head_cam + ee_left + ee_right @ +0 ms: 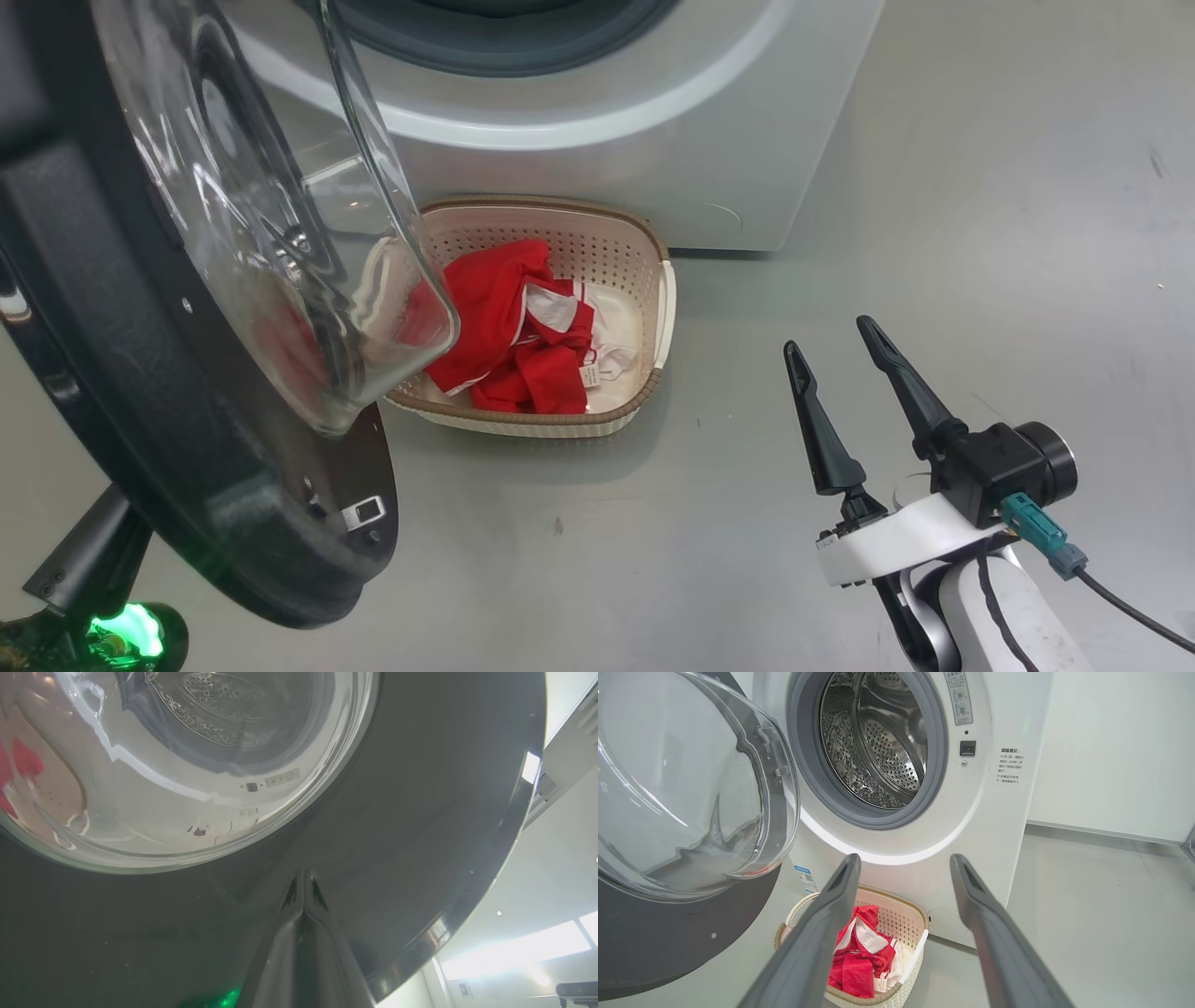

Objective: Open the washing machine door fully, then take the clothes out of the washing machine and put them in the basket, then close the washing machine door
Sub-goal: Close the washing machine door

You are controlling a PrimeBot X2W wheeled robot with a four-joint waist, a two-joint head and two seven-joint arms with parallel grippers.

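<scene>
Two grippers noted. On the left gripper (303, 889) the fingers are pressed together with nothing between them. Their tips are right up against the glossy black rim of the door (112, 392), at 5 o'clock of its glass bowl (187, 765) in the left wrist view; contact cannot be confirmed. On the right gripper (829, 336) the fingers are spread wide and empty. It is over the floor (980, 187) at 4 o'clock in the head view, well apart from the basket (665, 299).

The door stands swung open at 9 o'clock in the head view, and its bowl overlaps the basket's left part. The machine (607, 93) is at 12 o'clock with its porthole uncovered. The steel drum (878, 742) is visible in the right wrist view. The basket sits on the floor just in front of the machine. The clothes (504, 327), red with white parts, lie inside the basket, heaped toward its 8 o'clock side.
</scene>
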